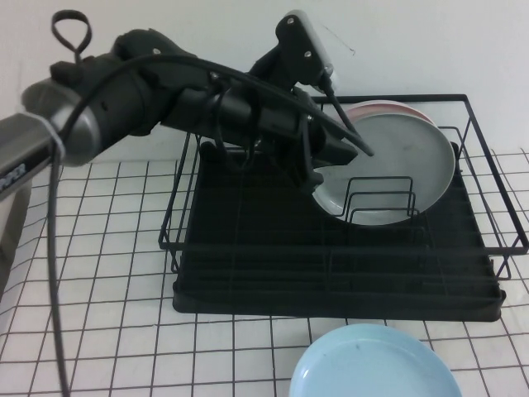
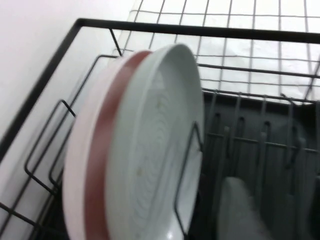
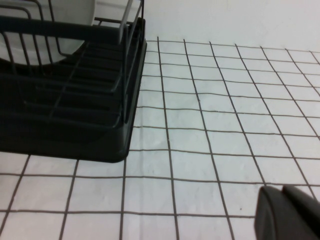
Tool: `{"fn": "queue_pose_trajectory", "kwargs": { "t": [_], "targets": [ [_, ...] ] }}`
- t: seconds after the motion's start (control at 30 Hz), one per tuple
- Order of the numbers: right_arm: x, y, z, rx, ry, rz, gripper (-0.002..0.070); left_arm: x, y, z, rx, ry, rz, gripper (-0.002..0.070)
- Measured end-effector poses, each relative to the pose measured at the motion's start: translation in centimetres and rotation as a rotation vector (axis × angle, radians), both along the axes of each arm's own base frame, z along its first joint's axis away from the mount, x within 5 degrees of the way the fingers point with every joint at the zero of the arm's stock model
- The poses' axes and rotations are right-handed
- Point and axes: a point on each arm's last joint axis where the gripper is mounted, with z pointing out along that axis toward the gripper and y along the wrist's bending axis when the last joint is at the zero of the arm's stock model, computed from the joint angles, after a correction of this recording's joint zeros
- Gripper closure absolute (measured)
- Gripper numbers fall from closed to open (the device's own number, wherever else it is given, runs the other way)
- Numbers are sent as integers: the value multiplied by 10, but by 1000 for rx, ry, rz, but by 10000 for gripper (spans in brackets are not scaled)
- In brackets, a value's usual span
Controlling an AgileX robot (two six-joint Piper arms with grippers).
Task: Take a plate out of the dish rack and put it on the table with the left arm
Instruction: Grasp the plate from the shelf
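Observation:
The pale grey plate (image 1: 397, 165) stands on edge in the black dish rack (image 1: 331, 273), held by a wire divider. A pink plate (image 1: 384, 106) stands right behind it. My left gripper (image 1: 340, 165) reaches over the rack to the grey plate's left rim, open; one finger lies across the plate's face and the other sits by its edge. In the left wrist view the plate (image 2: 155, 150) is beside one grey finger (image 2: 240, 210), not between the two. My right gripper (image 3: 287, 212) hovers shut and empty over the table (image 3: 225, 125), beside the rack's corner (image 3: 75, 130).
A light blue plate (image 1: 376, 364) lies flat on the gridded cloth in front of the rack, at the near edge. The rack's tall wire frame (image 1: 475, 124) surrounds the standing plates. Bare cloth (image 1: 107, 248) lies left of the rack.

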Motion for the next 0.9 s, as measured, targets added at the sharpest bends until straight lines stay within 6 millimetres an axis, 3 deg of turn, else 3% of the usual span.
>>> {"fn": "queue_pose_trajectory", "kwargs": {
  "t": [0.1, 0.2, 0.7, 0.9],
  "targets": [
    [0, 0, 0, 0, 0, 0, 678, 15, -10, -7, 2, -21, -15, 288],
    [0, 0, 0, 0, 0, 0, 678, 27, -16, -13, 0, -29, -17, 206],
    [0, 0, 0, 0, 0, 0, 678, 53, -30, -40, 28, -96, -48, 248],
    [0, 0, 0, 0, 0, 0, 678, 47, -34, -19, 1, -75, -133, 249]
  ]
}}
